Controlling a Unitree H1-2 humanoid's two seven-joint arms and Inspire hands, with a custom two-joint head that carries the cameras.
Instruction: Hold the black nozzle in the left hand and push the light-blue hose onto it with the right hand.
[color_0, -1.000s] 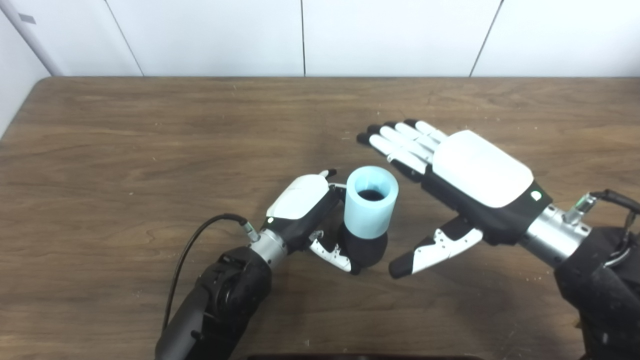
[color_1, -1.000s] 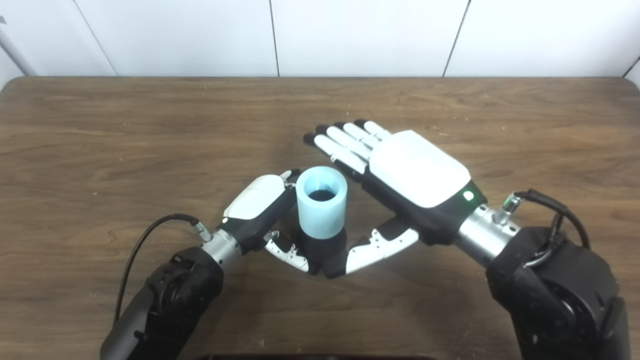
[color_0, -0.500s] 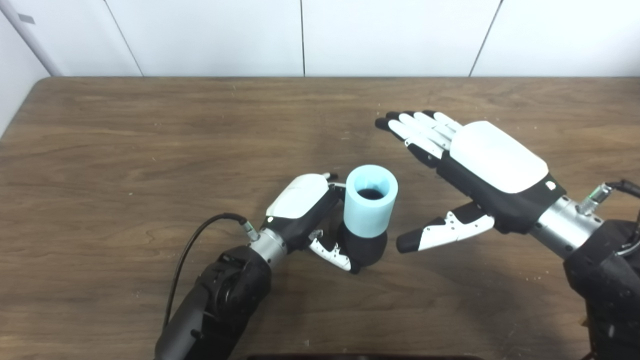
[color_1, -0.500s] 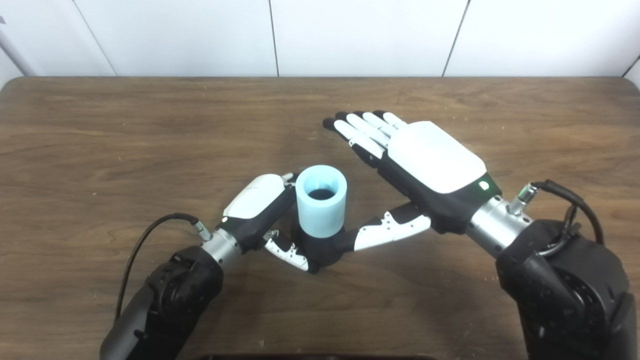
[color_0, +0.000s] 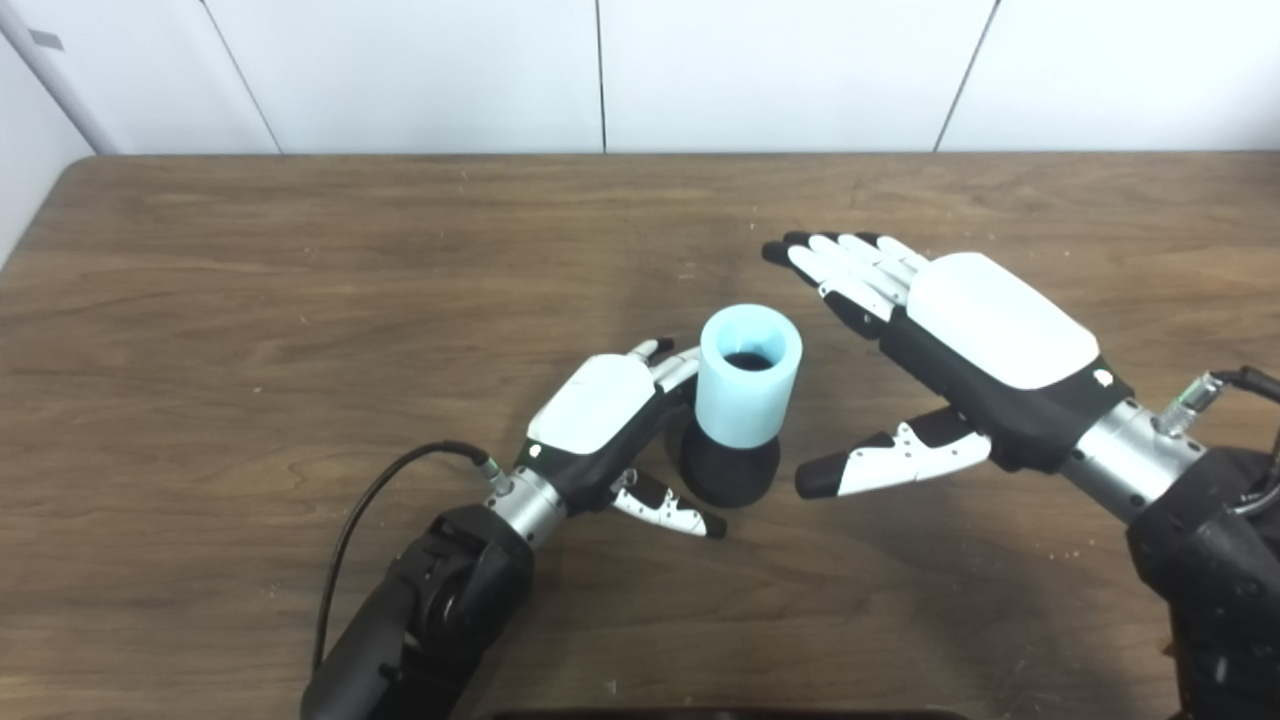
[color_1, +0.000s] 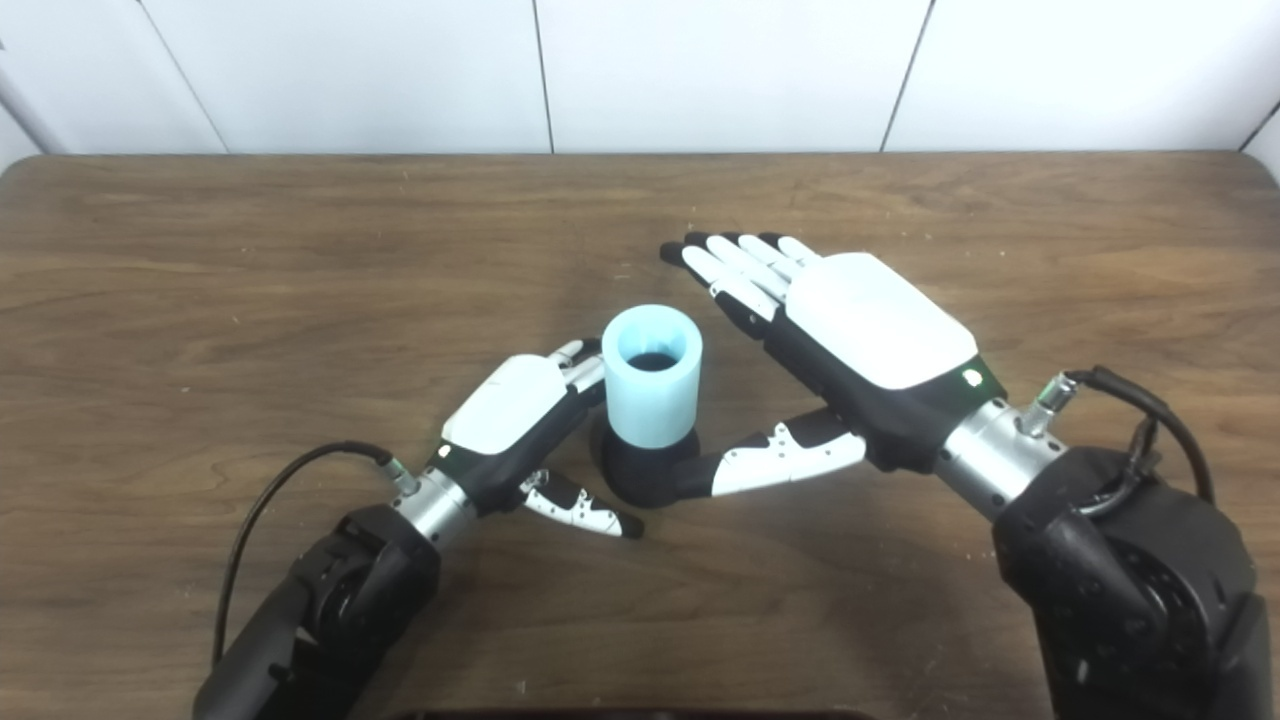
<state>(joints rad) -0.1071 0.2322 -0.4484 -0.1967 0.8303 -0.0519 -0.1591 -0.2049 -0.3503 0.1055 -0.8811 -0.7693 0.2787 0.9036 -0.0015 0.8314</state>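
On the brown wooden worktop (color_0: 300, 300) the black nozzle (color_0: 730, 470) stands upright on its wide base, near the middle and towards the front, with the light-blue hose (color_0: 748, 390) seated over its upper part, open end up (a dark bore shows inside the rim). The left robot hand (color_0: 605, 420) lies just to the left of the pair with its fingers apart and holding nothing: the fingers (color_0: 672, 362) reach towards the back of the hose, and its thumb (color_0: 665, 512) points along the worktop in front of the nozzle's base without wrapping it; whether any fingertip touches the hose cannot be told. The right robot hand (color_1: 860, 340) hovers to the right, palm down, also spread and empty, its fingers stretched out behind and to the right of the hose and its thumb (color_0: 885, 465) well above the nozzle's base, higher than the hose's rim.
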